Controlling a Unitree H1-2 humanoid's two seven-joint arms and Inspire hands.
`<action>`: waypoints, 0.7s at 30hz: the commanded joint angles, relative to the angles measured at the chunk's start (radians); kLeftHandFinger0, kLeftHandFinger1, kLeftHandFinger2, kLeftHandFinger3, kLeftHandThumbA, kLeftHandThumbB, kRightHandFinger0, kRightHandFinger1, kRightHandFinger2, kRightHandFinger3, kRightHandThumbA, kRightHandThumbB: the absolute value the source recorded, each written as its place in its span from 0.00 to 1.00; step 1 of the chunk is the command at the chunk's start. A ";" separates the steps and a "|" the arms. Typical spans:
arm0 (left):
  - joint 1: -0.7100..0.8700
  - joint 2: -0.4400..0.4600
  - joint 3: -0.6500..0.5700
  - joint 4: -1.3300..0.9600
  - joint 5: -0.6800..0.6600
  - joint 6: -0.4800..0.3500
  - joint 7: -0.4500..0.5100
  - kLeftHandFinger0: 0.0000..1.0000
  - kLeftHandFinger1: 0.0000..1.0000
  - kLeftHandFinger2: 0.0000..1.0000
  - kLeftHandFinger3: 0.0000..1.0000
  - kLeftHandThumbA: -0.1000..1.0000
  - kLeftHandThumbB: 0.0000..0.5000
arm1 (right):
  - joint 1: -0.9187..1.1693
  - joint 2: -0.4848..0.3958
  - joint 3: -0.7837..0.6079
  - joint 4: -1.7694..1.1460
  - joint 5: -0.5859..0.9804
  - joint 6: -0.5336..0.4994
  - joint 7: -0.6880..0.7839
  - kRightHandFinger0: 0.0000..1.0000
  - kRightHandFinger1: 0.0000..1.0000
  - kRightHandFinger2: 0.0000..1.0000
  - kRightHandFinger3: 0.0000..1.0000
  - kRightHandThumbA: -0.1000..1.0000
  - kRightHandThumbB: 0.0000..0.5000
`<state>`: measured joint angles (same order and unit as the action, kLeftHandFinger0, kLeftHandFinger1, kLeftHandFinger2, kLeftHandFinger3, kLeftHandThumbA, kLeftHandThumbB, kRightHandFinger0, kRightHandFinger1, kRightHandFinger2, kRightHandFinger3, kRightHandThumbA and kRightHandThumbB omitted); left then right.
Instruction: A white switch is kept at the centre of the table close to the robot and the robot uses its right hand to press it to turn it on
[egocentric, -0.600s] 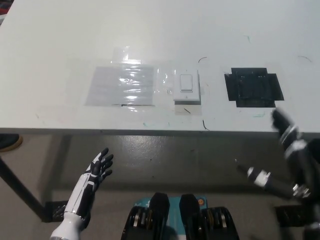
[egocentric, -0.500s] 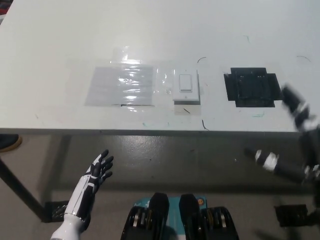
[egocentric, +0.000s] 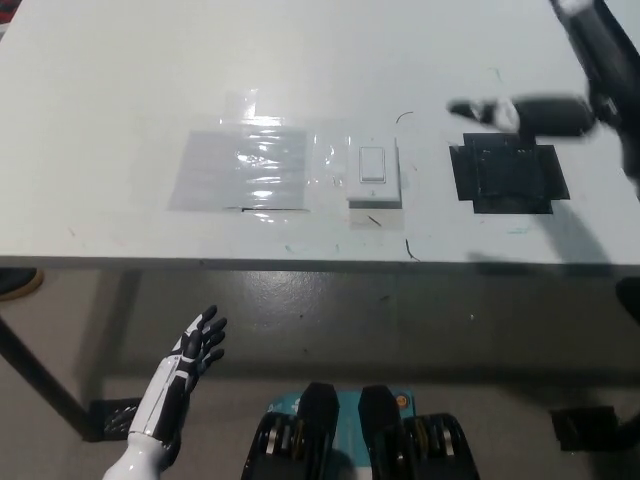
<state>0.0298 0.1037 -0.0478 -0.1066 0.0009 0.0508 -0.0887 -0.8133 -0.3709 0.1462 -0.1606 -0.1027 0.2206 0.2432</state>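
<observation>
The white switch (egocentric: 372, 173) lies flat on the white table (egocentric: 120, 70), near its front edge at the centre. My black right hand (egocentric: 590, 100) hangs blurred above the table's right side, over and behind a black tape patch (egocentric: 508, 173). Its fingers are spread, one stretching left toward the switch and still well to the switch's right, touching nothing. My white left hand (egocentric: 192, 350) rests open below the table's front edge at the lower left.
A shiny clear sheet (egocentric: 240, 168) is taped to the table just left of the switch. The table's front edge (egocentric: 300, 262) runs across the picture, with the floor below it. A table leg (egocentric: 35, 375) stands at the lower left.
My right hand has risen from below the table's front edge at the right to above the table behind the black patch. The left hand has barely moved.
</observation>
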 joint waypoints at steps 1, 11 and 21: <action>-0.002 0.002 0.000 -0.038 -0.009 -0.025 -0.011 1.00 1.00 1.00 1.00 1.00 0.11 | -0.528 -0.041 0.211 0.326 -0.058 0.249 0.363 1.00 1.00 1.00 1.00 1.00 0.66; -0.003 0.001 0.000 -0.043 -0.007 -0.012 -0.010 1.00 1.00 1.00 1.00 1.00 0.14 | -0.651 0.040 0.400 0.654 -0.164 0.168 0.403 1.00 1.00 1.00 1.00 1.00 0.76; -0.005 0.006 0.000 -0.046 -0.011 -0.015 -0.015 1.00 1.00 1.00 1.00 1.00 0.13 | -0.628 0.121 0.466 0.786 -0.156 0.155 0.406 1.00 1.00 1.00 1.00 1.00 0.65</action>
<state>0.0292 0.1044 -0.0478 -0.1154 0.0008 0.0521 -0.0897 -1.3657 -0.2605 0.5872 0.6098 -0.2068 0.3502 0.5683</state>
